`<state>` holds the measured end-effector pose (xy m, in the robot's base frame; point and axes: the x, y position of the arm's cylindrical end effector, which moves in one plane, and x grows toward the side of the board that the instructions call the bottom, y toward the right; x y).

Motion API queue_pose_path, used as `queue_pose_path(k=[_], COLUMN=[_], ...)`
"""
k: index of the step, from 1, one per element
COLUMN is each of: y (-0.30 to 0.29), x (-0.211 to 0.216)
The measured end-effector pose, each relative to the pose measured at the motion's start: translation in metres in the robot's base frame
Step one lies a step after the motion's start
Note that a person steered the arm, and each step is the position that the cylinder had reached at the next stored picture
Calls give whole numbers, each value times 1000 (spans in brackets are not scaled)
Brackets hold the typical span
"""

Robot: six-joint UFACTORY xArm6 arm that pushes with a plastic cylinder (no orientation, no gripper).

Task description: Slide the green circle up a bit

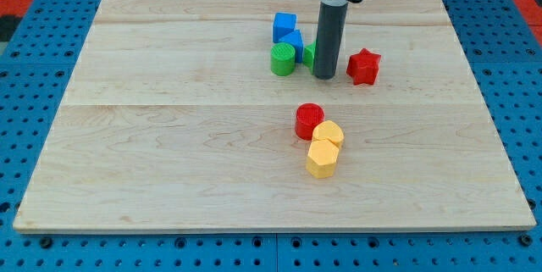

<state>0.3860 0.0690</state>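
The green circle (282, 59) stands on the wooden board (169, 136) at upper centre, just below a blue cube (284, 26) and touching a second blue block (295, 46). My rod comes down from the view's top; my tip (327, 76) rests on the board right of the green circle, a short gap away. A second green block (310, 52) is mostly hidden behind the rod. A red star (363, 66) lies just right of the tip.
A red circle (309, 121) sits below the tip, at mid-board. A yellow heart touches it at its lower right, with a yellow hexagon just below the heart. A blue pegboard (34, 52) surrounds the board.
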Motion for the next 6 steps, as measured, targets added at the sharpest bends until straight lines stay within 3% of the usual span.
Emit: queue_pose_path(k=[6], y=[-39], x=[0])
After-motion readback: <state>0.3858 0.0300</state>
